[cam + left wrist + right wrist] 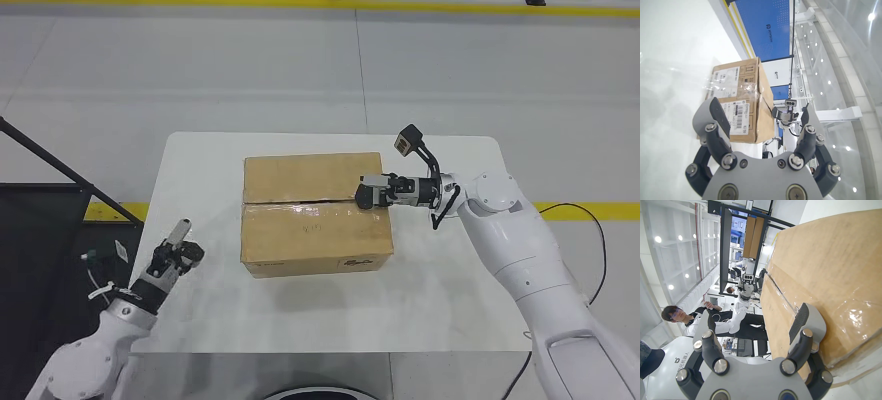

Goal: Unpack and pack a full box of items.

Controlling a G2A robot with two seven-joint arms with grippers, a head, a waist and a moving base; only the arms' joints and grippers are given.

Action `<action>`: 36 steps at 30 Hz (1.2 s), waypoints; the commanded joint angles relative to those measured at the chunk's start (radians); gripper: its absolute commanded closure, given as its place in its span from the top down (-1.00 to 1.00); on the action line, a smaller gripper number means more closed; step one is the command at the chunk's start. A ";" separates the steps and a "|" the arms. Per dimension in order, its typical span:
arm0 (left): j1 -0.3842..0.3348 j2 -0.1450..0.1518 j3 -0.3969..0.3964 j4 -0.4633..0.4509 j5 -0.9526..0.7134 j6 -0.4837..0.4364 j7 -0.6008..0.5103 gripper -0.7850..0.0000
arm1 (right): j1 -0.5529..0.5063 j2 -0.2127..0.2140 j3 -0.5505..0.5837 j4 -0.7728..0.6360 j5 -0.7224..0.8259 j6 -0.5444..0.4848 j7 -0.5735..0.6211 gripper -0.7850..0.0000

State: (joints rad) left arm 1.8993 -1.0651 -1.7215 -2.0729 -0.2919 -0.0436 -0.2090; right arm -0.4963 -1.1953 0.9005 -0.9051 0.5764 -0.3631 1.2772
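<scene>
Nearest: left pincer [180, 245], low at 8 o'clock over the surface [440, 290]. It is spread wide, holding nothing and touching nothing. Left arm rises from the 7 o'clock corner with the forearm slanted and the pincer aimed toward 1 o'clock, well apart from the box [310, 215].

Box: brown cardboard, at the centre of the surface. Flaps are closed, with clear tape along the middle seam running 9 to 3 o'clock. The side facing the left pincer carries printed labels.

Right pincer [362, 193]: at the box's 3 o'clock edge, right at the end of the seam. It is spread and grips nothing. One finger [800, 321] lies over the cardboard beside the taped seam; touching or just above it, cannot tell. The other stands clear of the box. Right arm comes in from 4 o'clock, elbow bent, wrist level and pointing toward 9 o'clock.
</scene>
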 commanded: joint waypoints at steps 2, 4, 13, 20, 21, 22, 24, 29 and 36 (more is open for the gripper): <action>-0.002 -0.007 0.041 0.035 -0.039 0.021 0.025 1.00 | 0.000 0.000 0.000 0.000 0.000 0.000 0.000 1.00; -0.022 -0.013 0.068 0.066 -0.082 0.044 0.038 1.00 | 0.000 0.000 0.000 0.000 0.000 0.000 0.000 1.00; -0.182 -0.037 0.184 0.214 -0.157 0.051 0.117 1.00 | 0.000 0.000 0.000 0.000 0.000 0.000 0.000 1.00; -0.298 -0.061 0.253 0.325 -0.228 0.020 0.218 1.00 | 0.000 0.000 0.000 0.000 0.000 0.000 0.000 1.00; -0.312 -0.065 0.260 0.339 -0.237 0.017 0.228 1.00 | 0.000 0.000 0.000 0.000 0.000 0.000 0.000 1.00; -0.328 -0.068 0.266 0.356 -0.248 0.018 0.239 1.00 | 0.000 0.000 0.000 0.000 0.000 0.000 0.000 1.00; -0.359 -0.073 0.278 0.390 -0.257 0.016 0.256 1.00 | 0.000 0.000 0.000 0.000 0.000 0.000 0.000 1.00; -0.425 -0.086 0.301 0.462 -0.274 0.001 0.286 1.00 | 0.000 0.000 0.000 0.000 0.000 0.000 0.000 1.00; -0.443 -0.094 0.277 0.468 -0.237 -0.052 0.324 1.00 | 0.000 0.000 0.000 0.000 0.000 0.000 0.000 1.00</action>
State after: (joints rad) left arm 1.4572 -1.1581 -1.4396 -1.6021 -0.5354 -0.0909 0.1102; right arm -0.4963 -1.1953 0.9005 -0.9051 0.5764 -0.3631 1.2772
